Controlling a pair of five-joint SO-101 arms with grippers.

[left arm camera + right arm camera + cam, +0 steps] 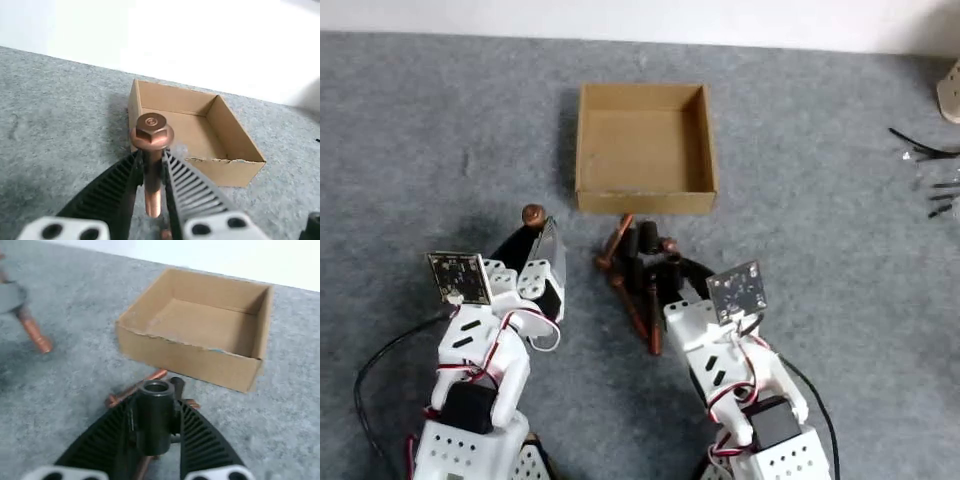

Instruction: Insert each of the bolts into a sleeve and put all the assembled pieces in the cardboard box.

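Copper bolt [152, 150], black sleeve [155, 415], brown box [645, 201]

No legible text, faint stamped marks atop the bolt [152, 162], unreadable

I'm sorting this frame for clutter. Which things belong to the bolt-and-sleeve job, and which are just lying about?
Job:
bolt in the left gripper
sleeve in the right gripper
heap of bolts and sleeves
cardboard box

Lying about:
thin black strips at the high view's right edge
pale object above them
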